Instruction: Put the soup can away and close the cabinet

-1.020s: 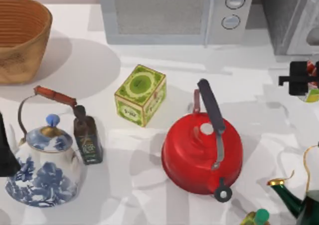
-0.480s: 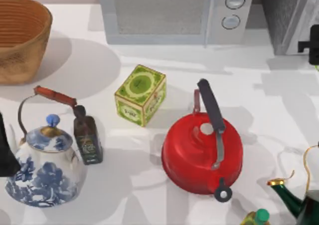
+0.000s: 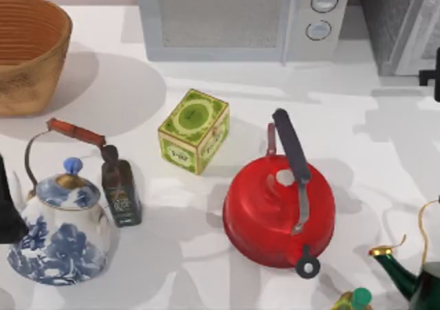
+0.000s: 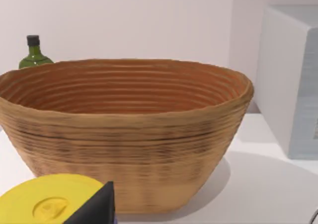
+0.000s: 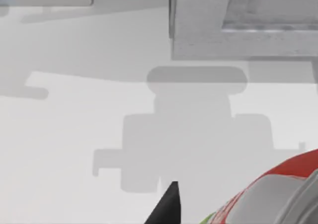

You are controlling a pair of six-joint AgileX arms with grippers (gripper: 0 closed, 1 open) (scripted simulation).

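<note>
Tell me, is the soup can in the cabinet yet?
Not yet. The right tool is at the table's right edge by the cabinet, and the soup can sits right by it in the right wrist view, apparently carried. Still left: putting it inside and shutting the door.

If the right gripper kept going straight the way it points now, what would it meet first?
Probably the cabinet: the right wrist view shows its grey front ahead across bare table, with the soup can in close. Depth is unclear.

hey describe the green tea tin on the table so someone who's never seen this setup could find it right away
Start at the white microwave at the table's back edge. Just in front of it, mid-table, sits the green tea tin, left of the red kettle. It is the only square, box-shaped thing there, with a round green emblem on its lid.
</note>
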